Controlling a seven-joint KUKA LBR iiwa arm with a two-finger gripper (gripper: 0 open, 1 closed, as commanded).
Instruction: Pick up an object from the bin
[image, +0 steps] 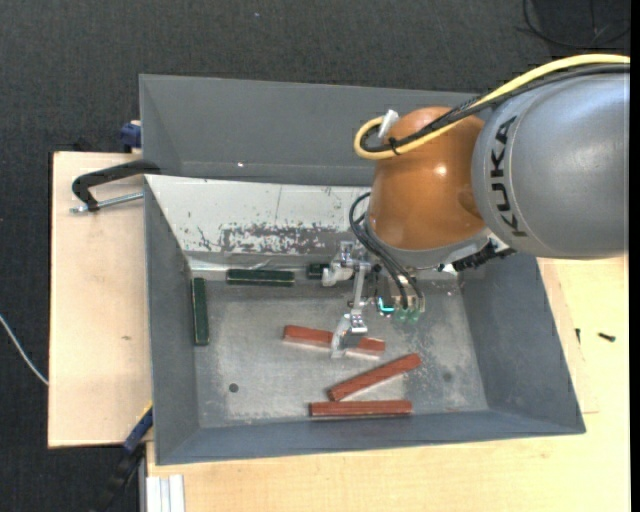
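My gripper (348, 338) hangs over the middle of the bin floor, its fingertips down at a reddish-brown flat bar (310, 337) that lies crosswise there. The tips touch or straddle the bar's right part, and I cannot tell how wide they stand. A second reddish-brown bar (375, 378) lies tilted just below and to the right. A third reddish-brown bar (360, 408) lies flat along the front wall.
A dark green bar (200, 311) lies upright along the left wall, another dark green bar (260, 277) along the back wall. A small dark piece (318, 269) sits by the back wall. The arm with its orange cover overhangs the bin's right back.
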